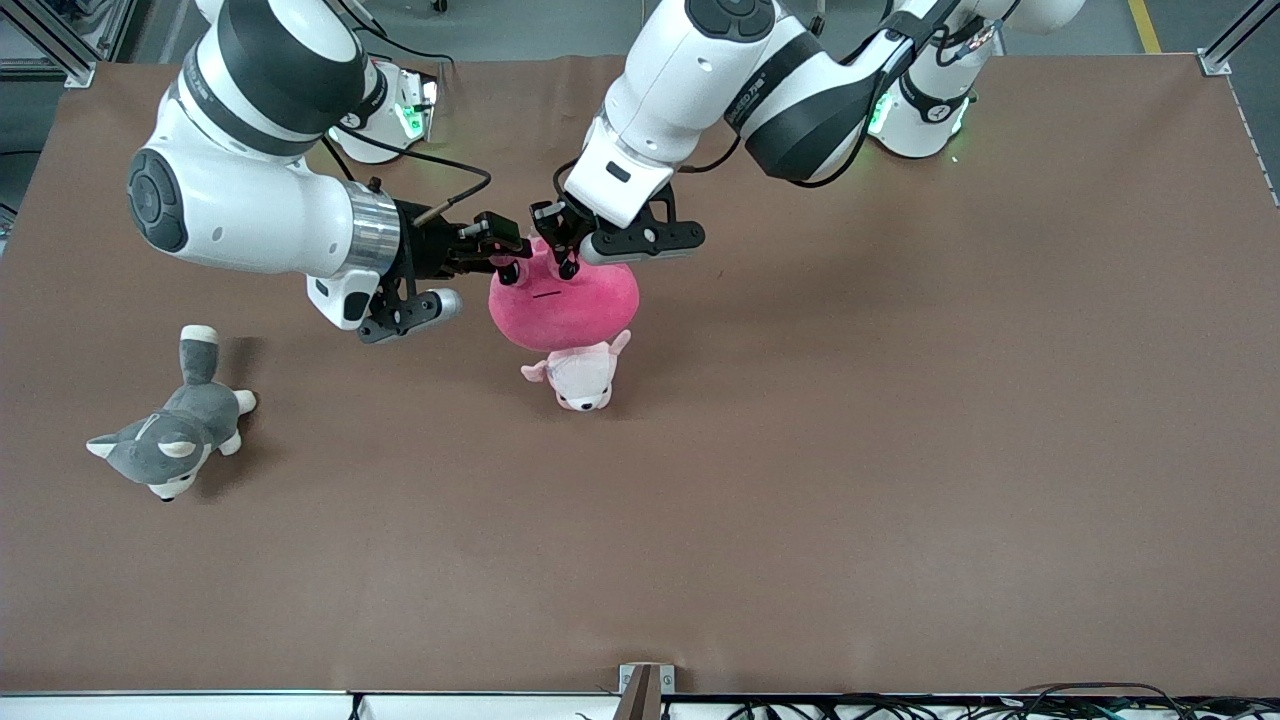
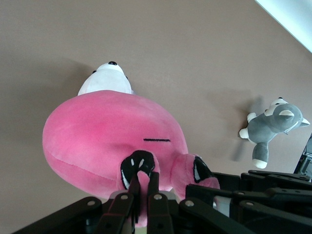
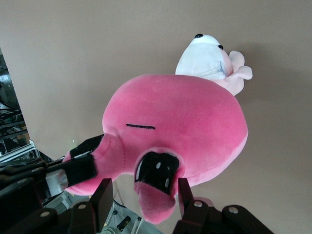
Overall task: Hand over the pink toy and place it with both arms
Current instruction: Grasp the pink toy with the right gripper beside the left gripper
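The pink toy (image 1: 565, 305) hangs in the air over the table's middle, ear nubs up. My left gripper (image 1: 563, 260) is shut on one ear nub and carries the toy; in the left wrist view the fingers (image 2: 145, 180) pinch that nub on the toy (image 2: 107, 136). My right gripper (image 1: 508, 262) is open beside it, at the toy's other ear nub. In the right wrist view its fingers (image 3: 146, 192) stand wide apart on either side of that nub on the toy (image 3: 180, 122), not pressing it.
A small pale pink-and-white plush (image 1: 585, 378) lies on the brown table (image 1: 900, 450) right under the toy. A grey-and-white dog plush (image 1: 170, 440) lies toward the right arm's end, nearer the front camera.
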{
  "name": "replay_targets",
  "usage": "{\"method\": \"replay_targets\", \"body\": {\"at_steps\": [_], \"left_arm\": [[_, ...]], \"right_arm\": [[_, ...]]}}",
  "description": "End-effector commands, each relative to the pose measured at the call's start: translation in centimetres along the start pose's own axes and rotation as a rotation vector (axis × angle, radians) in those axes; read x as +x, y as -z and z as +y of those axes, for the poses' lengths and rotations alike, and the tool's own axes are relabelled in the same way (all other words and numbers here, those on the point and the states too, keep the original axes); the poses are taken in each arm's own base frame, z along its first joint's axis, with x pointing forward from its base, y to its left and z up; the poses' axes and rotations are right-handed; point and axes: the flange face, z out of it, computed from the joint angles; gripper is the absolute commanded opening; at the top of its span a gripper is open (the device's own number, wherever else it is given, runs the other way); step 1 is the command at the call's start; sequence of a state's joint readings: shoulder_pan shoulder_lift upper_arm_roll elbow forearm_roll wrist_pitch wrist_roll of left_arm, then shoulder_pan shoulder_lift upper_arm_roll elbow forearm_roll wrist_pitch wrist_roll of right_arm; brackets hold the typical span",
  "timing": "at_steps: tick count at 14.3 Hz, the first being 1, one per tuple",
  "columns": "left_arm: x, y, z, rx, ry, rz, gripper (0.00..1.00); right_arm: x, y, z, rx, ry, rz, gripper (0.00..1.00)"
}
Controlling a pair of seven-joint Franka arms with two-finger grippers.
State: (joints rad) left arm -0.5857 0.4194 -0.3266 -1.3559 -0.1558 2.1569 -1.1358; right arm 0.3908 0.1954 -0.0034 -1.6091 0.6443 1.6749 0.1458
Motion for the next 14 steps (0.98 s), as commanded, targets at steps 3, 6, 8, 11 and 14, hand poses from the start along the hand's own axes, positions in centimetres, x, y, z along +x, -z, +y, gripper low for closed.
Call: {"method": "replay_targets", "body": {"at_steps": [3,6,8,11,14], "left_arm": [[-0.1,0.1,0.5,-0.004,0.002,0.014,0.0],[-0.1,0.3,0.6,-0.007,0.002,0.014,0.0],[0.0,0.4,0.6,-0.008,0.003,0.016,0.0],[-0.2,0.5,0.7,-0.01,0.001,0.015,0.0],[-0.1,0.6,0.7,-0.011,0.002,0.017,0.0]], "right_arm": [[-0.1,-0.8,-0.1,-0.033,0.012,0.001,0.62],[0.0,-0.8,0.1,-0.054,0.013,0.006,0.63],[0.1,-1.0,0.2,-0.056,0.012,0.003,0.63],[0.4,-1.3,0.2,-0.056,0.012,0.012,0.62],[0.6,-2.1,-0.3,-0.066,0.025,0.019,0.41]]}}
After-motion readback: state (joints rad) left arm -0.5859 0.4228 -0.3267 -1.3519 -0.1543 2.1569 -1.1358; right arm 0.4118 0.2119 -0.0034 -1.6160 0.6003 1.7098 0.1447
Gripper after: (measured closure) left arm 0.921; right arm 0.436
